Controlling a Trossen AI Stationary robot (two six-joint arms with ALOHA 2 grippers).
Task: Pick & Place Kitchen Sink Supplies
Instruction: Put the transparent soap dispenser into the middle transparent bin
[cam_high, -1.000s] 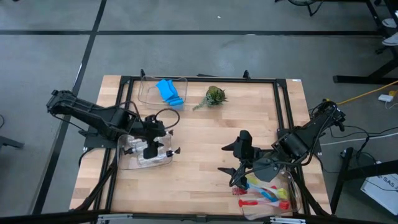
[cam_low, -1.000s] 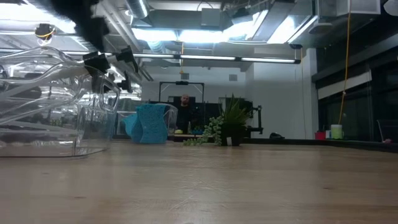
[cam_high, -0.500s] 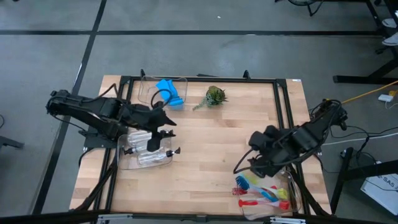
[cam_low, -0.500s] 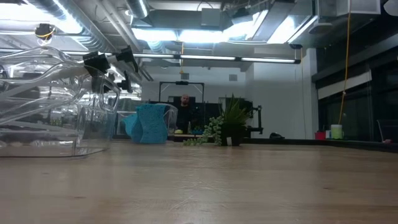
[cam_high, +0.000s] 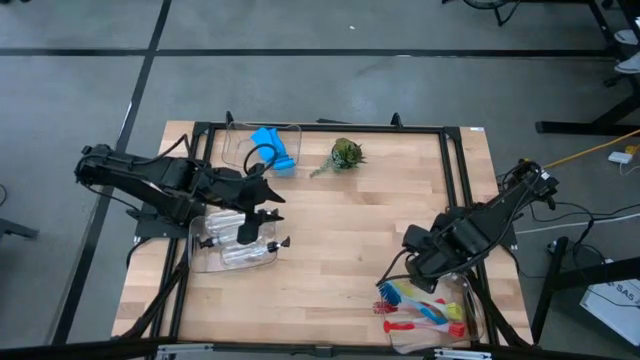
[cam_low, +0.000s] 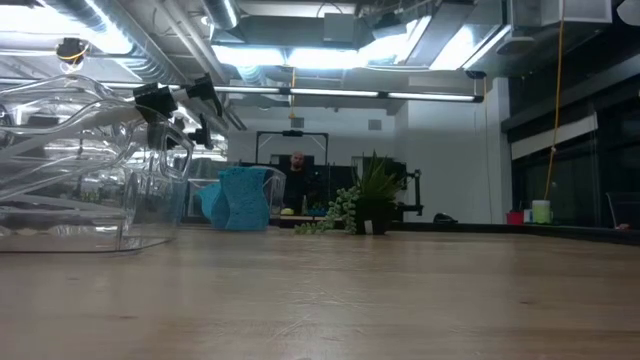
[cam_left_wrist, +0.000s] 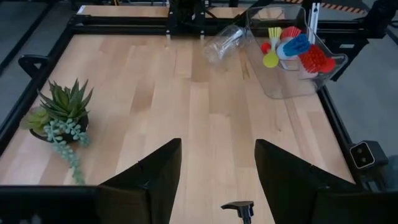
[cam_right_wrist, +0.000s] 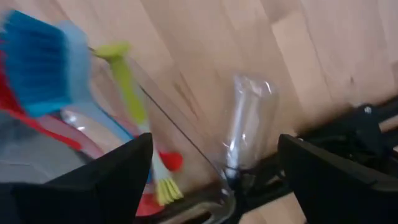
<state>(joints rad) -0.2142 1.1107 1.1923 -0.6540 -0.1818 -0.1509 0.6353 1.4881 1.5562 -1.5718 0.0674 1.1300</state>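
Clear bottles with black pump tops lie in a clear bin at the table's left. My left gripper hangs open above that bin, with nothing between its fingers. A blue sponge stands in a far bin. Red, blue and yellow-green brushes lie in a bin at the near right. My right gripper points down by that bin's far side, open. One clear bottle shows between its fingers, with a gap on each side; the same bottle appears beside the brush bin.
A small potted plant stands at the far middle. Black frame rails run around the tabletop. Bare wood lies between the two arms. In the low view a person sits in the room beyond the table.
My left gripper has risen higher above the bottle bin and tipped up toward level, then kept still. My right gripper has swung from pointing level toward the table's left to pointing down. It has drawn back toward the right edge and sunk beside the brush bin.
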